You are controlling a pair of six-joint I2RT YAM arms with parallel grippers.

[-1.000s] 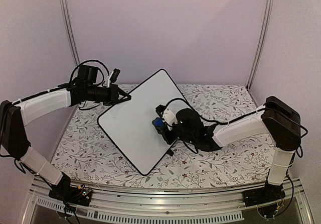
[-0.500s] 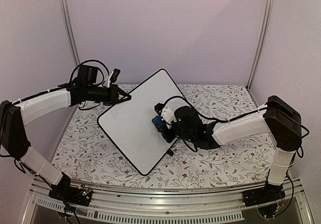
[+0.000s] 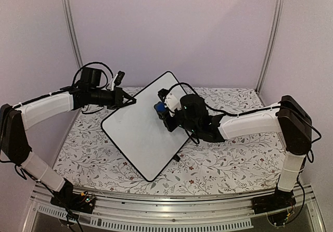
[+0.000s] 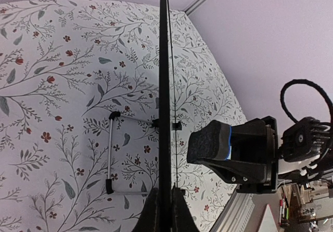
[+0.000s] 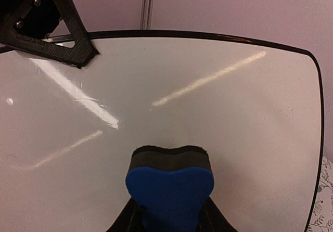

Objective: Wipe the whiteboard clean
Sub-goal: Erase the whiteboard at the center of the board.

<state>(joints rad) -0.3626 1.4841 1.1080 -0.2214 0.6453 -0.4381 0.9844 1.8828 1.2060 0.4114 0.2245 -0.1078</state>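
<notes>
Two tools are sharing one board, and that is where I am seeing the risk. On the left, my left tool [image 3: 130,101] is clamping fully shut on the thin black rim of the whiteboard [image 3: 136,133]. It is holding the board tilted over the middle of the table [image 3: 234,159], far corner raised and near corner low. That grip is taking only a thin edge, so I am judging that a hard push on the face could twist the board between the fingers or lever it free.

Moving right, the blue eraser [image 3: 158,107] is sitting by the board's far upper part, felt side toward the face. I cannot tell whether it is touching. My right tool [image 3: 162,111] is closing narrowly around that eraser. Pressing too hard is risking a slipped board, and pressing too lightly is risking missed marks, though I am seeing no writing on the face.
</notes>
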